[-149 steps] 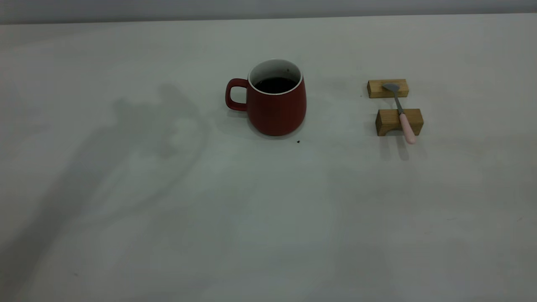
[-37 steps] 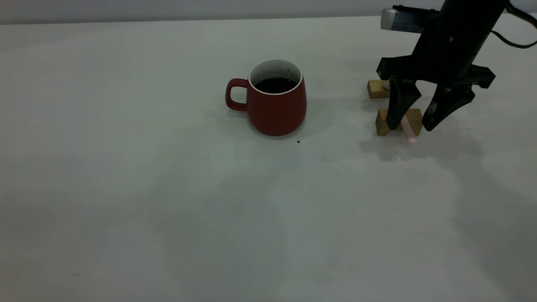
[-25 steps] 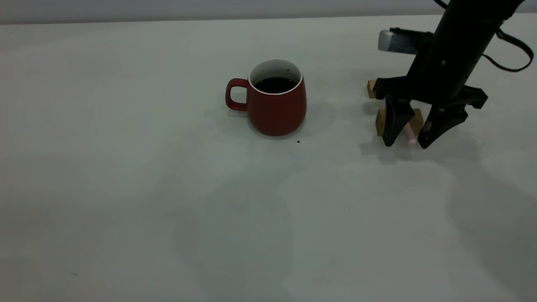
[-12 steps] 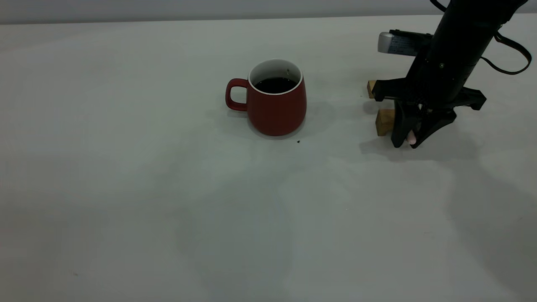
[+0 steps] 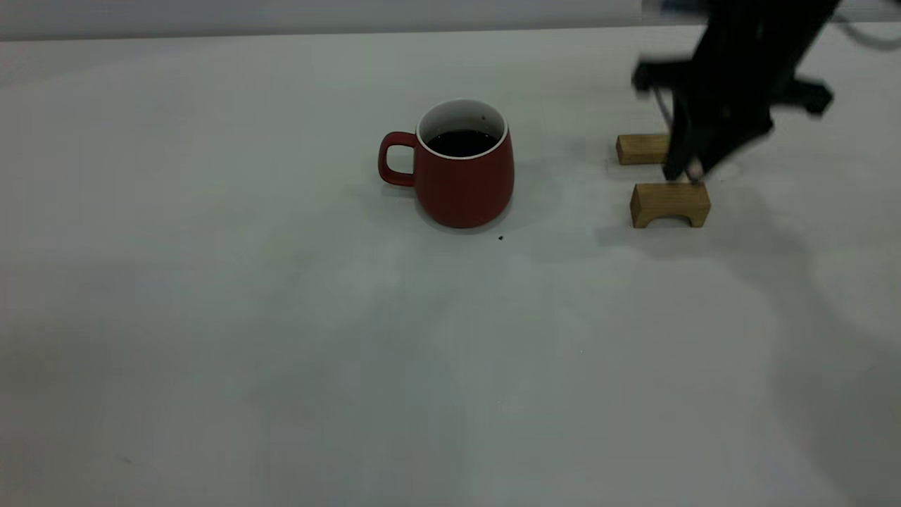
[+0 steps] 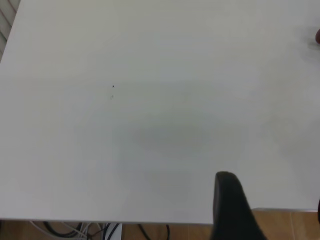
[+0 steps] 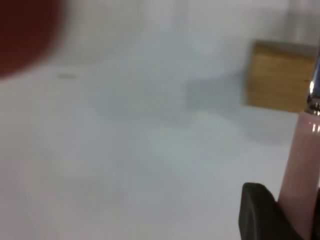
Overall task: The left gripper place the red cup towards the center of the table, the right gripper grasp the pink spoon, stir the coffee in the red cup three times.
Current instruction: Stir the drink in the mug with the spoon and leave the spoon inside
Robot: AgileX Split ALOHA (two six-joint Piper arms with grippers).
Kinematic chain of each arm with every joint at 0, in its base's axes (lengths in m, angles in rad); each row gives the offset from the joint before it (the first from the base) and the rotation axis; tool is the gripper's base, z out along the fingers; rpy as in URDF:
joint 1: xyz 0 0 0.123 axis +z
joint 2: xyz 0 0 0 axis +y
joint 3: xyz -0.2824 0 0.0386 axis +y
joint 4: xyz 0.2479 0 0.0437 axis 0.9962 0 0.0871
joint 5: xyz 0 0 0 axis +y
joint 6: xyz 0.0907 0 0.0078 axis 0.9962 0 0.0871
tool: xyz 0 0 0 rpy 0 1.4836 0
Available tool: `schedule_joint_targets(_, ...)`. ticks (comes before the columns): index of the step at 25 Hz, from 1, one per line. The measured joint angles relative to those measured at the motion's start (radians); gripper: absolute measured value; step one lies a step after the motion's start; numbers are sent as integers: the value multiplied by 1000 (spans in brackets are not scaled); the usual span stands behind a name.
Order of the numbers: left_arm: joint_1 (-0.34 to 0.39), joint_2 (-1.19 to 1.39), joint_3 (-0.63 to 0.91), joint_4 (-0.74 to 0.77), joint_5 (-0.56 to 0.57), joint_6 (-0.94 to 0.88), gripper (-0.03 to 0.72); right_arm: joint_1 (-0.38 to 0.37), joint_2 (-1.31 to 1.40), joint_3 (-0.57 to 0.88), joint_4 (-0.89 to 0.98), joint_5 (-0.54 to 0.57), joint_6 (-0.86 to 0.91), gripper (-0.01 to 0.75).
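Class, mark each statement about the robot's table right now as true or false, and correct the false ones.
1. The red cup holds dark coffee. True.
2. The pink spoon lies across both wooden blocks. False: the right gripper is shut on it, raised above them.
3. The cup's handle points away from the blocks. True.
4. The left gripper is holding the cup. False: it is above bare table, off to the side.

Two tan wooden blocks [image 5: 669, 203] sit one behind the other — the nearer arched underneath — both bare on top.
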Motion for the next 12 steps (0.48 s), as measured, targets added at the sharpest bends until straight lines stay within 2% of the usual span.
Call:
schedule_joint_targets(6, 0, 0, 0, 0, 0, 0, 478, 63, -44, -44, 387, 178, -135, 142)
schedule_joint_targets(12, 0, 0, 0, 0, 0, 0, 478, 139, 34, -61, 783, 335, -147, 142)
